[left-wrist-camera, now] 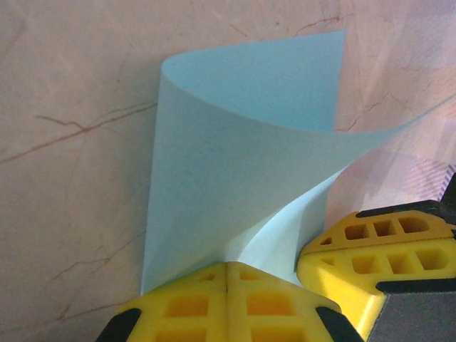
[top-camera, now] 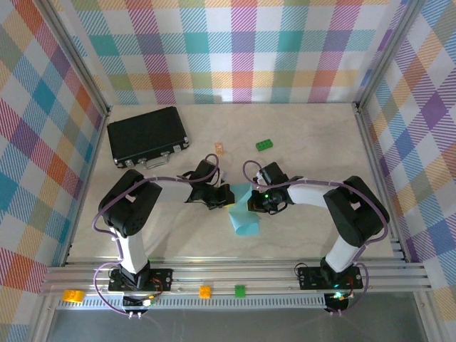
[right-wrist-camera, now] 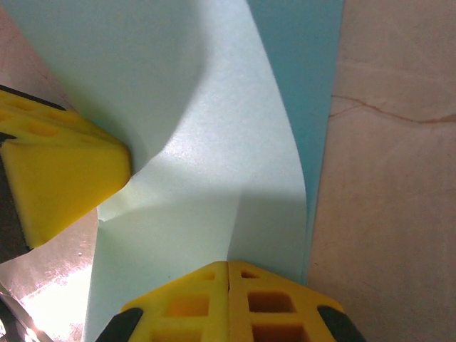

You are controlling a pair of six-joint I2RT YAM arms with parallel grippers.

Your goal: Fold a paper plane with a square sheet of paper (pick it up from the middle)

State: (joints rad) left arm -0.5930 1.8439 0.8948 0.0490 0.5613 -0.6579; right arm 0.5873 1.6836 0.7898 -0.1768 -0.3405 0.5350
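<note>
the square sheet of paper (top-camera: 244, 217) sits on the open desk (top-camera: 313, 142), well to the right of the black case (top-camera: 147, 135) and nearer the arm bases than it. it is bent over on itself in a soft roll with no sharp crease yet. the left hand (left-wrist-camera: 228, 278) has its fingers pressed together on one edge of the sheet. the right hand (right-wrist-camera: 228, 278) is clamped on it the same way, the two sets of yellow fingers just beside each other. that closeness is the main risk, as i judge it: a pull in different directions could tear the thin paper or drag it out of one pinch, and the hands could knock each other. if the edges are not lined up when the roll is pressed flat, the crease would land crooked and spoil later folds. letting go early would let it spring open. a green brick (top-camera: 264, 144) and a small orange piece (top-camera: 219, 147) lie right of the case, farther back than the sheet and apart from it. nothing stands in the way of the fold.
</note>
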